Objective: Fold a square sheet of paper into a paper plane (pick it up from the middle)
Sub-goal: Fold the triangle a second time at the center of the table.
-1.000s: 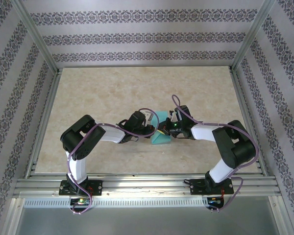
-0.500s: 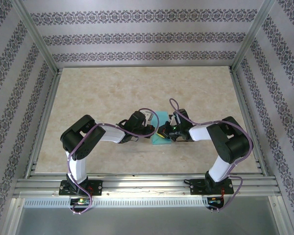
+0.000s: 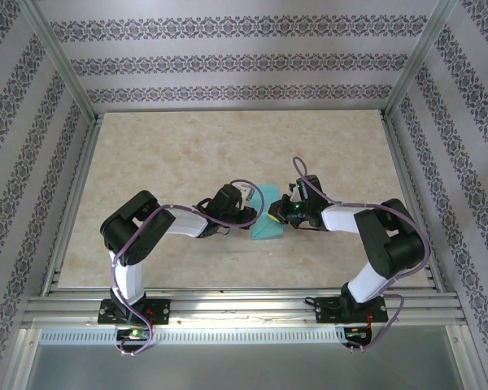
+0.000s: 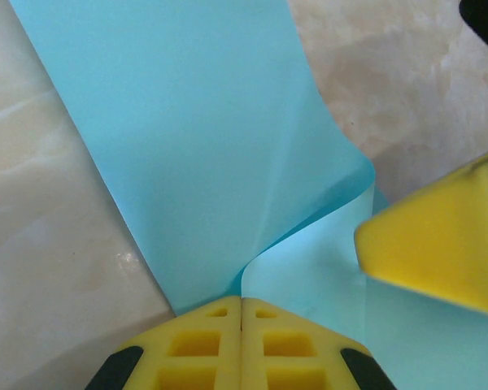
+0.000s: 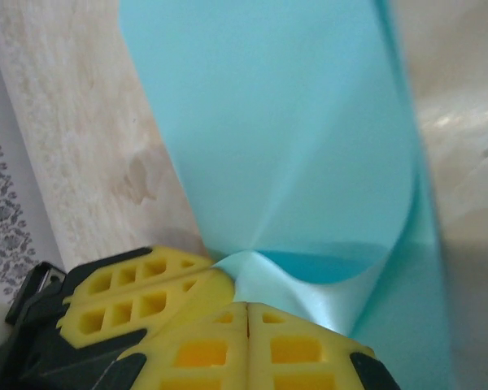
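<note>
The square sheet of paper (image 3: 265, 231) is turquoise and partly folded, and it lies at the table's middle between my two grippers. My left gripper (image 3: 256, 216) reaches it from the left and my right gripper (image 3: 276, 217) from the right. In the left wrist view the paper (image 4: 195, 146) curls up into the tips of my left gripper (image 4: 242, 299), whose yellow jaws are pressed together on it. In the right wrist view my right gripper (image 5: 248, 305) is shut and empty beside a raised fold of the paper (image 5: 276, 122). The left gripper's fingers (image 5: 138, 292) touch it from the side.
The beige marbled table (image 3: 187, 154) is boxed in by patterned walls and an aluminium frame (image 3: 228, 309) along the near edge. Both arms bend inward, close together at the centre. The right gripper's yellow finger (image 4: 439, 252) crowds the left wrist view.
The right arm swung left half a second ago and has come back to the right. The paper bulged slightly with it. The left arm has held still.
</note>
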{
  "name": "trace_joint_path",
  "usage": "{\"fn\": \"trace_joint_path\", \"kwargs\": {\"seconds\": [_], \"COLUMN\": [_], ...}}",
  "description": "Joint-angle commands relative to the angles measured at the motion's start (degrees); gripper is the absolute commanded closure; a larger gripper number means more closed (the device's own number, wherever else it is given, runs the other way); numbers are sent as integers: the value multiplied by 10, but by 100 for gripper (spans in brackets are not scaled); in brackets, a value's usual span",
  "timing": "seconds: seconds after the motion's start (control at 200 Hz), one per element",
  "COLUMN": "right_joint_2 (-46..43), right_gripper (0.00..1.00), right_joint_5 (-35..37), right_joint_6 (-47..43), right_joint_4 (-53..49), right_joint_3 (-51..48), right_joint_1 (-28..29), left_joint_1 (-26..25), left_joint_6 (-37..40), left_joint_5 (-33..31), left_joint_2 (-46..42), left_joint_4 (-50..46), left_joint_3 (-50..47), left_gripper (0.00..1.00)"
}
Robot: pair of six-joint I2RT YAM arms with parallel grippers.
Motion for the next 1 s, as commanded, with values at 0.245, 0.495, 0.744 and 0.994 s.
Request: {"fn": "trace_joint_path", "kwargs": {"seconds": [0.245, 0.495, 0.744, 0.994], "right_joint_2": [34, -16, 33, 51], "right_gripper": [100, 100, 100, 100], "right_joint_5": [39, 9, 23, 66], "right_joint_6": [-13, -23, -32, -23], "right_joint_4": [-60, -80, -103, -99], "right_joint_3": [-8, 31, 52, 18], "right_joint_1": [-2, -19, -30, -46], "left_joint_1": [7, 7, 7, 7], "left_joint_6": [-3, -3, -3, -1], "left_joint_5": [-2, -3, -1, -3], "left_joint_2": [6, 5, 5, 4], "left_joint_4": [-24, -25, -25, -27], "left_joint_3": [-11, -10, -10, -11], "left_gripper": [100, 100, 100, 100]}}
